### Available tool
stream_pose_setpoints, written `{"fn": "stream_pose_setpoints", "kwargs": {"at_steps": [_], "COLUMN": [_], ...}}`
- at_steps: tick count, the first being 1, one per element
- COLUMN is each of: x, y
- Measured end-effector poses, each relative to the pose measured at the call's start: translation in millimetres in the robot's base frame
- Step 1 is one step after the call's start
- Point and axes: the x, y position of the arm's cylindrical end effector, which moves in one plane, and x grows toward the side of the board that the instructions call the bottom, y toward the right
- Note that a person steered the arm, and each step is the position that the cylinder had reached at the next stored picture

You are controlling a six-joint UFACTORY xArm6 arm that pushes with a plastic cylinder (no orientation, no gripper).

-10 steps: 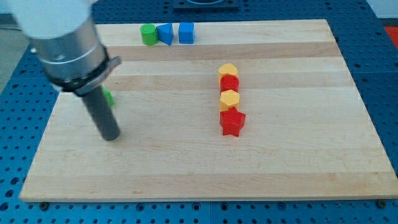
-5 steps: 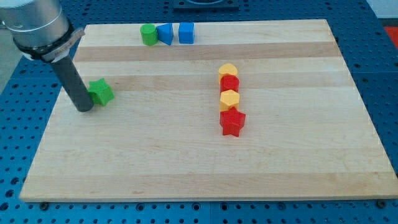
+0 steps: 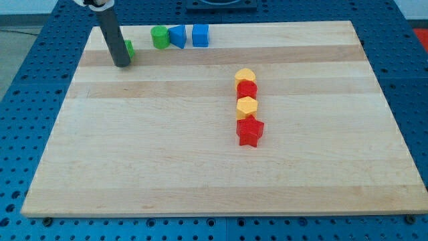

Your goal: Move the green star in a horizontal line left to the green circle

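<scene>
Star, green, sits near the board's top-left corner, mostly hidden behind my tip, which touches its left side. The rod has no jaws to open or close. Just right of it stands the green circle, then two blue blocks. Mid-board runs a column: yellow, red, yellow, red star.

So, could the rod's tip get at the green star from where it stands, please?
Probably yes: my tip sits right against the green star, which peeks out on the rod's right side, with nothing between them. The green circle lies further right.
</scene>
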Motion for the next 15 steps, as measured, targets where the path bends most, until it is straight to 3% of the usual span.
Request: {"fn": "stream_pose_setpoints", "kwargs": {"at_steps": [2,4,6,8,11,15], "x": [0.0,-27.0,-42.6,8.5,-28.9,-39.9], "y": [-41.2,-41.0,-29.2,-23.0,-10.5,5.2]}}
